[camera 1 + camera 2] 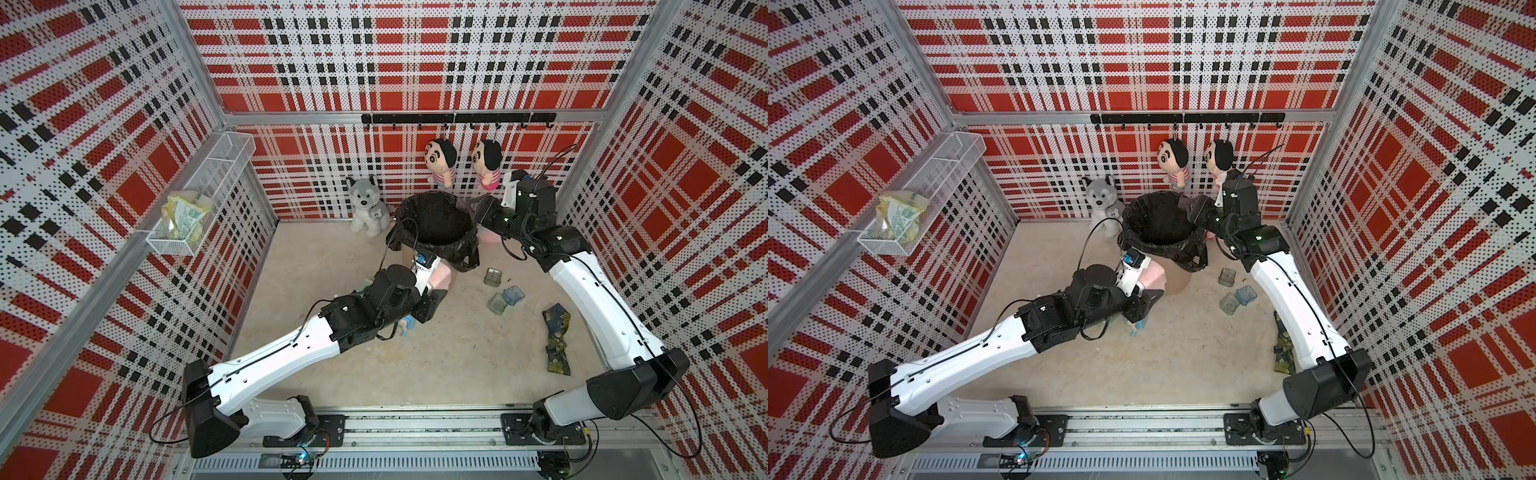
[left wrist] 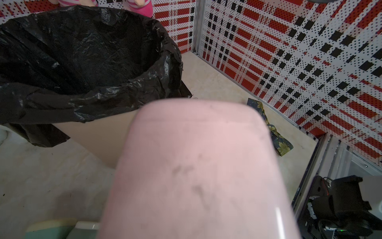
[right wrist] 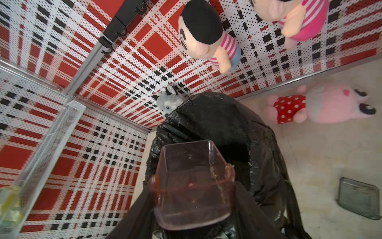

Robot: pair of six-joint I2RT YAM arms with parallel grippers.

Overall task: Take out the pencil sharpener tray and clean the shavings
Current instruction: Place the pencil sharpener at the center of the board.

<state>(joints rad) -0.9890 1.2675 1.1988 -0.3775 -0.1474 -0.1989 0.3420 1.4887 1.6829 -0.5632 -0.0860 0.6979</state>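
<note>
The right gripper (image 1: 471, 206) is closed on the clear pinkish sharpener tray (image 3: 192, 186). Its fingers show at the bottom of the right wrist view, where the tray juts out ahead of them with its open side toward the camera. A few crumbs of shavings (image 3: 216, 178) cling along one wall. Just beyond and below the tray gapes the mouth of the waste bin (image 3: 258, 144), lined with a black bag. In both top views the fingertips sit at the bin's rim on the side nearest the hanging dolls (image 1: 440, 160). The left gripper (image 1: 436, 293) is clamped on the pink pencil sharpener body (image 2: 196, 175), which fills the left wrist view and hides the fingers themselves. The body reaches out ahead of them to just beside the tan wall of the bin, below the bag's folded edge. Under the left wrist, behind the fingers, lie a green sharpener (image 2: 49, 228) and a pale blue one (image 1: 405, 326). Between the two grippers, on the table, three small clear trays (image 1: 505, 291) sit near one another. A floral cloth (image 1: 557, 340) lies farther off beside the right forearm. A husky plush (image 1: 368, 205) sits beyond the bin, and a pink plush (image 3: 322, 105) lies to the side of the right fingers.
</note>
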